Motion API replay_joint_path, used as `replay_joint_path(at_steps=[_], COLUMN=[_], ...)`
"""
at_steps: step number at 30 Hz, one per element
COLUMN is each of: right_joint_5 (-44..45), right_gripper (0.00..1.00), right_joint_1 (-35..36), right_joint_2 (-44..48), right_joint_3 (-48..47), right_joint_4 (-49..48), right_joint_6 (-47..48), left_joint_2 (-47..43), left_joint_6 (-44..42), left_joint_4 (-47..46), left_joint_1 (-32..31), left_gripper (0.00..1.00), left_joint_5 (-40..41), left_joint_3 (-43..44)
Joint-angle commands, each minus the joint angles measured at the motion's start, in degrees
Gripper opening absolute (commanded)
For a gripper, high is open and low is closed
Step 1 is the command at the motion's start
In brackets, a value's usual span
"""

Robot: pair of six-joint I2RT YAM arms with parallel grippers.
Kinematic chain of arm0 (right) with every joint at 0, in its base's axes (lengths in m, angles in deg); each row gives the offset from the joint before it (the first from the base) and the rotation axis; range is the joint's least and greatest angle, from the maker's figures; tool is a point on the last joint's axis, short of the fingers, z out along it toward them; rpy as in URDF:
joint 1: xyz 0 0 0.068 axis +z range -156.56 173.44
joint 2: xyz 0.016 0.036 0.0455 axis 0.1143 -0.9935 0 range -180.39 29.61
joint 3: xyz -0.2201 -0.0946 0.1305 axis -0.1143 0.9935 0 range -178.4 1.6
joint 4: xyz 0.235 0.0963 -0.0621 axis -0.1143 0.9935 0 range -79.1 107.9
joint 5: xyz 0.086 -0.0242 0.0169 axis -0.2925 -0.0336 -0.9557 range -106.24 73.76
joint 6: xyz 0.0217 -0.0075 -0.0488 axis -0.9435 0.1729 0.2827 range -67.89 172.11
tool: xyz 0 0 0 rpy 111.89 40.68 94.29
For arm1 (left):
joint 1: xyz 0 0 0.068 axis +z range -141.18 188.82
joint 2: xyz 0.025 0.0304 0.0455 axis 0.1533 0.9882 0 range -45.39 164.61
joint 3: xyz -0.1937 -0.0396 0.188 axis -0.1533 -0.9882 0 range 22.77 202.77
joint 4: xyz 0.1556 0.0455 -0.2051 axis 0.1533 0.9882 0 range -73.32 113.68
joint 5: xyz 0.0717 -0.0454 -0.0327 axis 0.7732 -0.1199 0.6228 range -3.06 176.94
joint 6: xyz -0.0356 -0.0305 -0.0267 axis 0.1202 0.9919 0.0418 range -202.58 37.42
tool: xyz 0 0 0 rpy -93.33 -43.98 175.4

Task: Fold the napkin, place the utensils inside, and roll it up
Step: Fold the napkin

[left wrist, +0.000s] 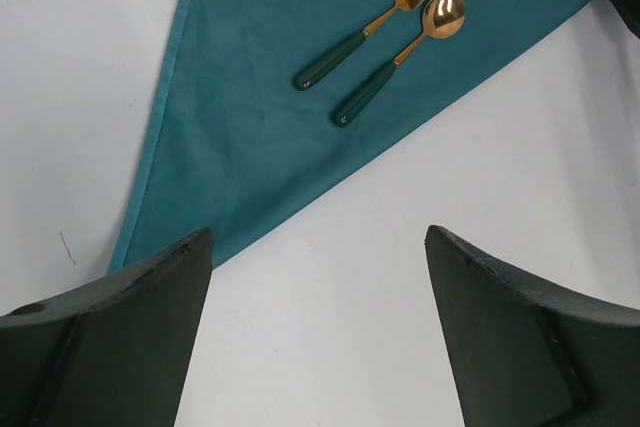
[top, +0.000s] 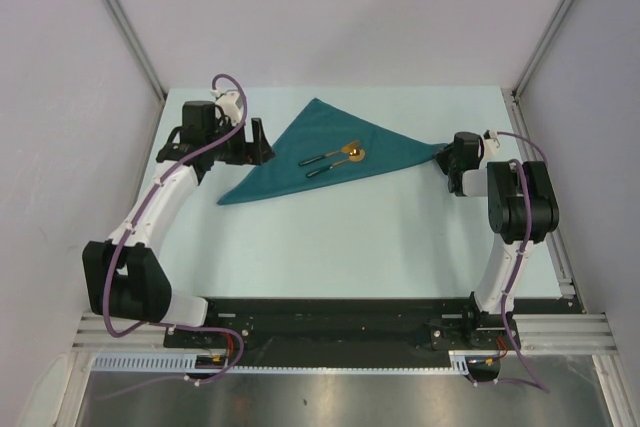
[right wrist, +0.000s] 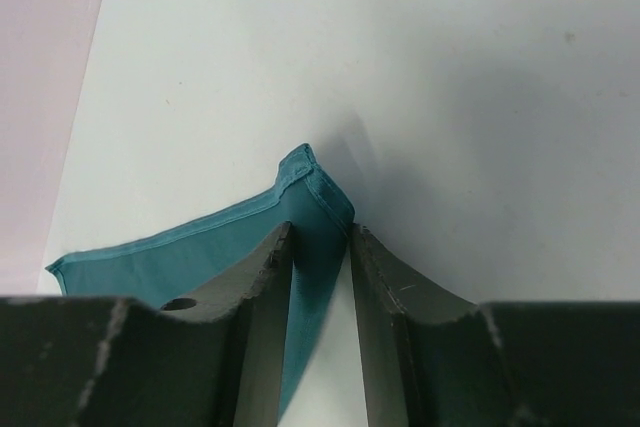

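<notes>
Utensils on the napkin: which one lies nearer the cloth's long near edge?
The spoon, round bowl; the fork, tined, lies beside it farther in on the napkin.

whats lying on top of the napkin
A fork and a spoon lie side by side on the napkin, which is folded into a triangle. Both are in full view. Anything between the cloth's layers or beneath it is covered.

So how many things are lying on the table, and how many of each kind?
napkin: 1
fork: 1
spoon: 1
Total: 3
</notes>
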Motion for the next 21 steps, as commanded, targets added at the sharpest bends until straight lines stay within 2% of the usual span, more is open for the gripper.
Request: replay_joint_path(at_steps=[1, 2, 5, 10, 15, 21], right_joint_5=[3.3, 3.3, 2.9, 1.0, -1.4, -2.2], right_gripper=[0.32, 0.25, 0.14, 0.01, 0.00, 0.00], right_joint_1=[-0.2, -0.2, -0.2, -0.2, 0.7, 8.5], right_joint_2=[-0.1, -0.2, -0.3, 0.2, 3.6, 6.6], right_joint_3=[0.3, 0.4, 0.2, 0.6, -0.2, -4.0], right_joint_4=[2.8, 2.7, 2.2, -0.6, -5.5, -7.1], right_joint_6=[-1.2, -1.2, -0.7, 2.4, 6.0, 10.3], left_joint_2=[-2.7, -2.7, -2.9, -3.3, -3.5, -4.5], left_joint_6=[-0.1, -0.2, -0.1, -0.1, 0.0, 0.3], left_joint_4=[-1.1, -1.0, -1.1, -1.3, -1.5, -1.8], left_joint_1=[0.4, 0.5, 0.5, 0.5, 0.5, 0.5], left_gripper=[0.91, 0.91, 0.91, 0.91, 0.91, 0.91], left_joint_5=[-1.2, -1.2, -1.2, -1.5, -1.9, -2.1], left_joint_3=[0.0, 0.0, 0.0, -0.1, -0.2, -0.4])
